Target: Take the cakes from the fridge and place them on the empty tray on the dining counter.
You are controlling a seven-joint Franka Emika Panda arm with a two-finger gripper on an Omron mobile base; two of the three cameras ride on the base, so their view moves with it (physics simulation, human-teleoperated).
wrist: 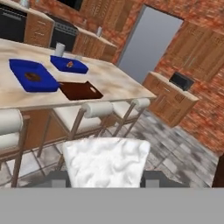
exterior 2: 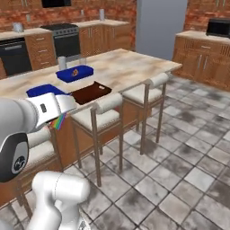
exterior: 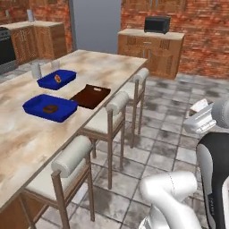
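The white-topped cake sits held between the jaws, far from the brown tray on the counter.

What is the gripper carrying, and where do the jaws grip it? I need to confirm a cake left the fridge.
The rainbow-layered cake slice, white top facing the hand camera. The jaws close on its two opposite sides near the bottom.

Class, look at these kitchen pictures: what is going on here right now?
The white robot arm's end effector holds the white-topped, rainbow-layered cake slice in front of the stools. The flat dark brown tray lies empty on the beige marbled dining counter, beside two bright blue trays. The slice is not yet on the tray.
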